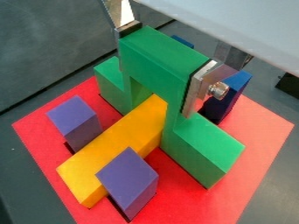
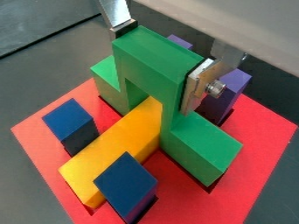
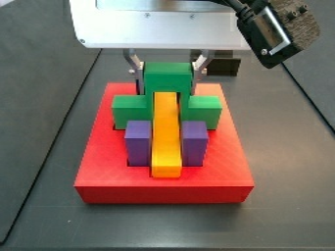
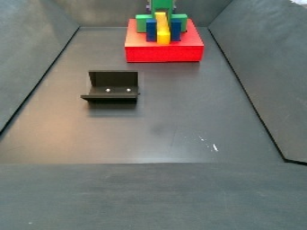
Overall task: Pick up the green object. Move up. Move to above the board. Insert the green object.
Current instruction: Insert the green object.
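Blue-purple posts sit nearest the wrist camera, standing on the board beside the yellow bar. Green object straddles that bar, legs down in the board's recesses. Gripper above the raised middle cube; fingers clamp its two sides, grasping the green object. Side view agrees: gripper on the cube, board at the far end of the tabletop, fixture well apart.

Judgement: insertion step, piece apparently seated. Next move calls for releasing and lifting straight up.

No readable writing or brands anywhere.
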Controlling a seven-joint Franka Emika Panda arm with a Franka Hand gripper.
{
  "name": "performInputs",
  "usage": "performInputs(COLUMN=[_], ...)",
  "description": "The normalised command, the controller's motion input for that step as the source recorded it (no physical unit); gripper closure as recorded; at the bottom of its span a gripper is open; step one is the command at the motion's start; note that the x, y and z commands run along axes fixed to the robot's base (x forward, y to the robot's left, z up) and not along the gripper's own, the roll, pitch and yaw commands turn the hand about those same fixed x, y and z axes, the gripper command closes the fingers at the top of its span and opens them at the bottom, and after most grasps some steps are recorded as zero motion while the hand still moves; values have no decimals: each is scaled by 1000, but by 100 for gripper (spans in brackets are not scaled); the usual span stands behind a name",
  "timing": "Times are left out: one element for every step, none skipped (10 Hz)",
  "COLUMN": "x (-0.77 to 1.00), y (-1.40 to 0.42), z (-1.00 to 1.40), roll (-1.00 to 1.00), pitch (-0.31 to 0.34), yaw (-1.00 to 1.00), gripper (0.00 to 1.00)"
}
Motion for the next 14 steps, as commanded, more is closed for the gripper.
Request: performInputs(x=[0, 0, -6, -94, -206, -203, -146, 0, 206, 246, 163, 100, 80, 14], y=[263, 263, 100, -94, -371, -340, -191, 0, 0, 9, 0, 0, 0, 0], z=[-137, -57, -66, -151, -169, -189, -214, -246, -257, -297, -349, -511, -703, -874], roll=[0, 0, 24, 83, 223, 240, 194, 53, 41, 26, 34, 61, 36, 21], pitch=[-20, 0, 0, -30, -39, -39, -33, -29, -6, -9, -34, -50, -50, -47], yaw=[-57, -89, -37, 0, 0, 0, 0, -26, 0, 0, 0, 0, -37, -71], gripper=[100, 100, 100, 100, 100, 100, 100, 100, 100, 100, 100, 100, 100, 100])
